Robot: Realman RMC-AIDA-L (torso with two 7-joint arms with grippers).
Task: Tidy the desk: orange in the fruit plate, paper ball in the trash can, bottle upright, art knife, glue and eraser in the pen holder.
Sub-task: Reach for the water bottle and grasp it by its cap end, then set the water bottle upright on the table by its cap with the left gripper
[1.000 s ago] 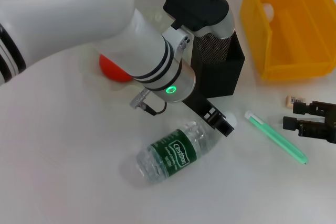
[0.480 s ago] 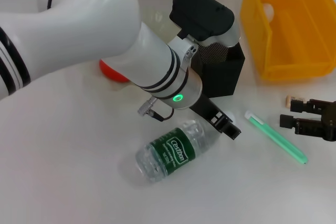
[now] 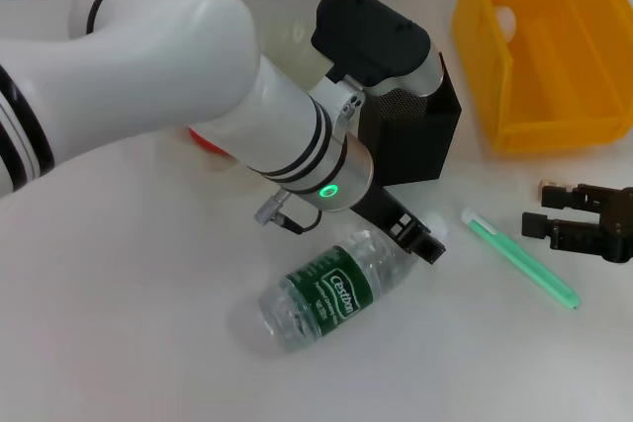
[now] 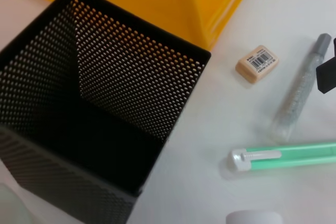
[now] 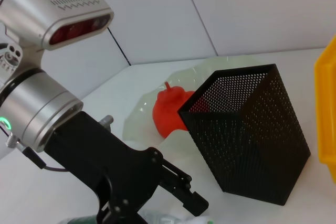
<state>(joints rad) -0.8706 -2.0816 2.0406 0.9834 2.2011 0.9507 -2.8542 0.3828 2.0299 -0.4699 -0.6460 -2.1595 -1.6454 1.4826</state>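
Observation:
The bottle (image 3: pixel 326 292) lies on its side on the table, its white cap (image 3: pixel 433 225) toward the pen holder (image 3: pixel 410 135). My left gripper (image 3: pixel 420 241) is open, down at the bottle's neck; it also shows in the right wrist view (image 5: pixel 186 190). My right gripper (image 3: pixel 535 207) is open, low at the right edge. The glue (image 3: pixel 519 261) lies in front of it. The left wrist view shows the eraser (image 4: pixel 255 63) beside the glue, with the art knife nearer. The orange (image 5: pixel 170 109) sits in the fruit plate (image 5: pixel 210 69).
The trash can (image 3: pixel 554 96) stands at the back right, beside the pen holder, with a white paper ball (image 3: pixel 504 17) inside. My left arm (image 3: pixel 198 76) spans the table's middle and hides most of the orange (image 3: pixel 206 137) and the plate in the head view.
My left gripper came down a little, staying near the bottle's neck; the bottle shifted slightly. My right gripper moved a little left and farther back, covering the eraser in the head view.

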